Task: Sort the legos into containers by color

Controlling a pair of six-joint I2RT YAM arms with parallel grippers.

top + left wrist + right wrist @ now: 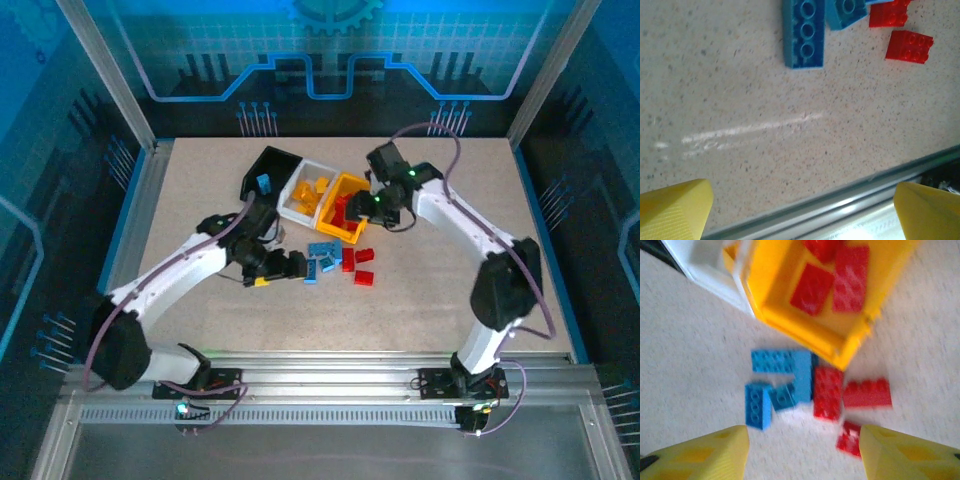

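3 containers [292, 208] line up mid-frame in the overhead view: black bin [280, 160], white bin [322, 168] and yellow-orange bin [338, 233], with red legos [812, 287] already inside the yellow-orange one. Roughly 7 loose legos [802, 375] wait just below it, though the right wrist view is blurred, so that count is soft.

Right gripper [805, 455] hangs above the bin's lower edge, fingers spread, nothing between them. Left gripper [800, 210] is spread wide too, empty, well above the table [765, 125], with a long blue brick [804, 32] at the top centre of its view.

That brick looks like the pick. Slide up-frame, square the fingers across its narrow sides, drop low before closing, and keep clear of the red bricks [909, 46] at upper right. Then carry it to the black bin, where 1 blue brick [263, 183] lies.
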